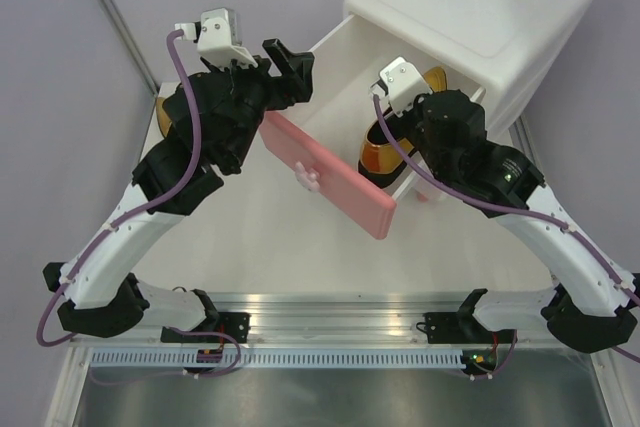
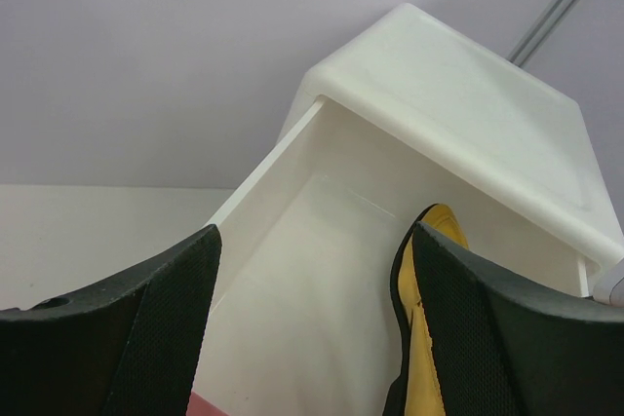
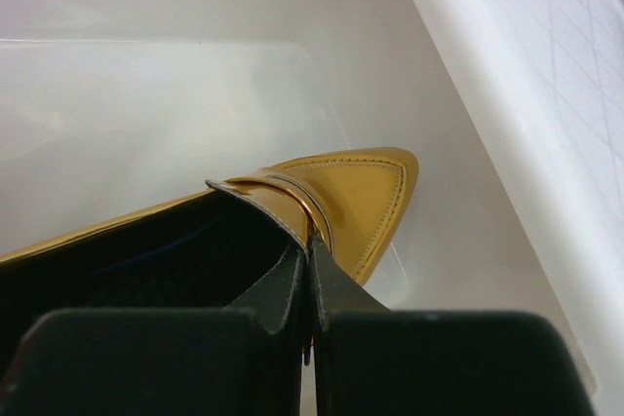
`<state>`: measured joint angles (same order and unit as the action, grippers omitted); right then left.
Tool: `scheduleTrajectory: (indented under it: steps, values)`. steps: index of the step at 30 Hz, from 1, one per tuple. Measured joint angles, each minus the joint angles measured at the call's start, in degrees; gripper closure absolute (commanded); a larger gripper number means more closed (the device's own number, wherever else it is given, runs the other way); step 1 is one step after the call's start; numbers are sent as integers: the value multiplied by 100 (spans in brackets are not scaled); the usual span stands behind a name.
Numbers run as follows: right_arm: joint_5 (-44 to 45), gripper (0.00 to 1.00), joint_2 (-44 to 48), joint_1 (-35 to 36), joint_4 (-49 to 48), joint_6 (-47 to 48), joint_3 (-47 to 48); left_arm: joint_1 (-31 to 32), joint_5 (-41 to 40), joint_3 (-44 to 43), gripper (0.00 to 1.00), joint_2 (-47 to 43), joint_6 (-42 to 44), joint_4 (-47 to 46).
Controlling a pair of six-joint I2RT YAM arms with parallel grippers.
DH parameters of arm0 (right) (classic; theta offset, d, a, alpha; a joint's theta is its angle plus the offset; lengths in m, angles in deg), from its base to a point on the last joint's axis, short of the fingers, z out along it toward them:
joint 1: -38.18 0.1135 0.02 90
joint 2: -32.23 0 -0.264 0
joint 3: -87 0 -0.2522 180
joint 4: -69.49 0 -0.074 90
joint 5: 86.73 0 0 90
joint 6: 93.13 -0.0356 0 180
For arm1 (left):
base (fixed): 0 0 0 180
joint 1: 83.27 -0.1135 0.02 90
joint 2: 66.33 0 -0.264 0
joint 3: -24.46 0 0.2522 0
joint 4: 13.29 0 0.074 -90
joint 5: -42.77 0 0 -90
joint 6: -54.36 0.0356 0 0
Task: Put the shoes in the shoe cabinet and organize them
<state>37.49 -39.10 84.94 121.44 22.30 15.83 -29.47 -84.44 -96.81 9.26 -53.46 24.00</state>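
As the right gripper [image 3: 310, 275] is clenching a gold shoe [image 3: 356, 197], its toe is jutting past the jaws. The left gripper [image 2: 310, 328] is gaping.

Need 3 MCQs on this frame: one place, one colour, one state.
1. Where is the gold shoe held by the right gripper?
A on the cabinet top
B inside the open drawer
C on the table

2. What colour is the drawer front?
A pink
B blue
C green

3. What is the state of the left gripper?
A shut on a shoe
B open, empty
C shut on the knob

Key: 1B, white drawer walls surround the shoe; 2A, the top view shows it pink; 3B, its fingers are apart with nothing between them.
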Motion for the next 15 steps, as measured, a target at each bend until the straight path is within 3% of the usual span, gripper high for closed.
scheduleTrajectory:
  steps: [7,15]
  values:
    - [-136,76,26,33,-24,-240,-142,-2,0,7,18,15,2,-4]
    - [-144,64,72,31,-52,-483,-199,-7,-15,101,18,7,4,-7]
